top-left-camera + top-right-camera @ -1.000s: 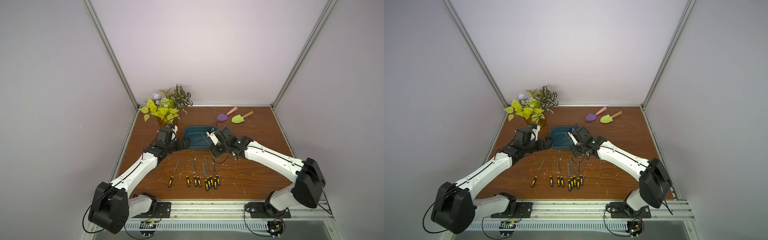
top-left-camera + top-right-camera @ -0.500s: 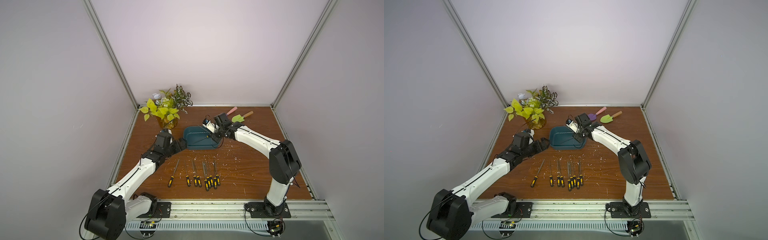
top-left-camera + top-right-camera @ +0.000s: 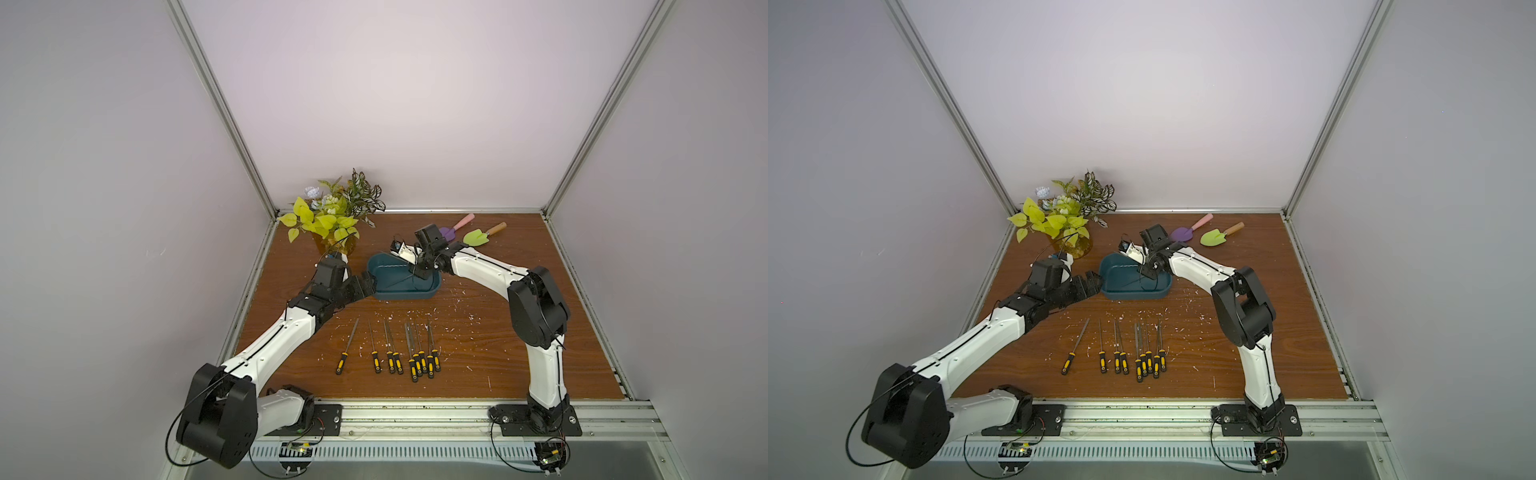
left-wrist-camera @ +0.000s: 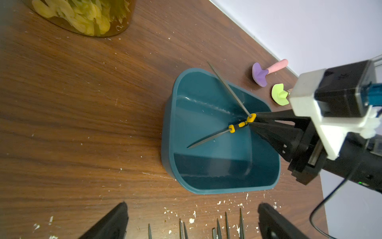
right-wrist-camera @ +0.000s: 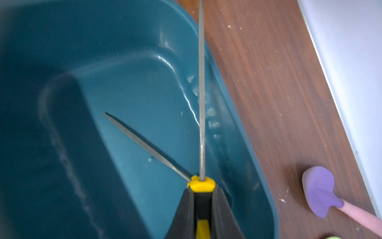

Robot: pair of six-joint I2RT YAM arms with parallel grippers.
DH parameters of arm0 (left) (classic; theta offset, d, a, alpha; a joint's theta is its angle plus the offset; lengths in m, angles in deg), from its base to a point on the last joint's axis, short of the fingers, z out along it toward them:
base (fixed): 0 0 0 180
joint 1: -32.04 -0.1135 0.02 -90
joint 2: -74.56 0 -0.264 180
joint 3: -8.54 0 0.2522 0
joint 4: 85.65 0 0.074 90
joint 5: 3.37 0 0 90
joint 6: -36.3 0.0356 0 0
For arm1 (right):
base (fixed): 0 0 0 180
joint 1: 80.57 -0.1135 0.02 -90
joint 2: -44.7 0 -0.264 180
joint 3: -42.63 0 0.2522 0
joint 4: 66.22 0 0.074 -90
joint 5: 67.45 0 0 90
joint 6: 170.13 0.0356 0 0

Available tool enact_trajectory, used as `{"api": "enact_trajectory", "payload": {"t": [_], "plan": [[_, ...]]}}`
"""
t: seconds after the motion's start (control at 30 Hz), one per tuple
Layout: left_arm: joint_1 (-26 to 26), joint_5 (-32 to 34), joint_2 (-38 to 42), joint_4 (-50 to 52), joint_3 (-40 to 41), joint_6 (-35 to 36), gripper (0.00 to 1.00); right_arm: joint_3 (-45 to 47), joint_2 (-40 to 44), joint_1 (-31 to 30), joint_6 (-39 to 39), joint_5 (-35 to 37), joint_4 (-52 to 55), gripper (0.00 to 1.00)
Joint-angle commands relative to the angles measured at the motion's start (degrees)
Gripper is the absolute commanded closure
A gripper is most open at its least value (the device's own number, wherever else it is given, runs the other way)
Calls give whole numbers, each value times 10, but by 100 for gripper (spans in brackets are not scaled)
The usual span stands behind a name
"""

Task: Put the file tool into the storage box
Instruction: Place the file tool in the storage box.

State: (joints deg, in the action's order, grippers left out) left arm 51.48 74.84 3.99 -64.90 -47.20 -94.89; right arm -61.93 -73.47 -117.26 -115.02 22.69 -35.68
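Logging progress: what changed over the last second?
The right arm folded its elbow upward, bringing the right gripper, shut on a file, from beside the storage box to over its right end. Unchanged: second file inside, left gripper at its left end, row of files.

Soft even light; glare in storage box (image 5: pixel 132 87); edges blurred.

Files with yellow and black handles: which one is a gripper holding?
The file pinched by its handle in the right gripper, blade slanting over the storage box rim. A second file lies flat inside the box; the other files lie on the table.
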Motion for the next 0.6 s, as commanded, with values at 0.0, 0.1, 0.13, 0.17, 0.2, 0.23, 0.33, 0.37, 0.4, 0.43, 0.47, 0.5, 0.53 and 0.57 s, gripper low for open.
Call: {"api": "enact_trajectory", "payload": {"t": [0.0, 0.1, 0.13, 0.17, 0.2, 0.23, 0.33, 0.37, 0.4, 0.43, 0.47, 0.5, 0.53, 0.57], "plan": [[5, -8, -10, -13, -14, 29, 1, -12, -1, -3, -44, 4, -15, 97], [5, -3, -4, -18, -8, 32, 0, -5, -8, -5, -55, 9, -25, 96], [5, -1, -1, -18, -6, 31, 1, -2, -12, -4, -59, 13, -31, 95], [5, -1, 2, -19, -4, 31, 0, -2, -17, -5, -61, 19, -37, 95], [5, 0, 5, -20, -2, 29, 0, -4, -24, -5, -62, 26, -41, 93], [5, -1, 9, -21, 1, 28, 1, -8, -31, -5, -62, 36, -41, 91], [5, -4, 20, -27, 11, 24, 0, -16, -43, -5, -60, 57, -48, 82], [5, -3, 23, -28, 13, 23, 0, -14, -44, -6, -60, 61, -53, 76], [5, -5, 24, -29, 16, 22, 1, -13, -45, -5, -61, 64, -59, 70], [5, -4, 25, -28, 17, 22, 0, -13, -47, -5, -60, 66, -62, 67], [5, -5, 25, -28, 18, 22, 1, -12, -48, -6, -59, 69, -64, 65], [5, -4, 26, -28, 20, 22, 1, -12, -49, -6, -55, 71, -66, 62], [5, -5, 26, -28, 22, 22, 1, -12, -48, -6, -49, 73, -68, 59], [5, -4, 25, -28, 23, 23, 1, -11, -47, -7, -44, 76, -70, 58]]}}
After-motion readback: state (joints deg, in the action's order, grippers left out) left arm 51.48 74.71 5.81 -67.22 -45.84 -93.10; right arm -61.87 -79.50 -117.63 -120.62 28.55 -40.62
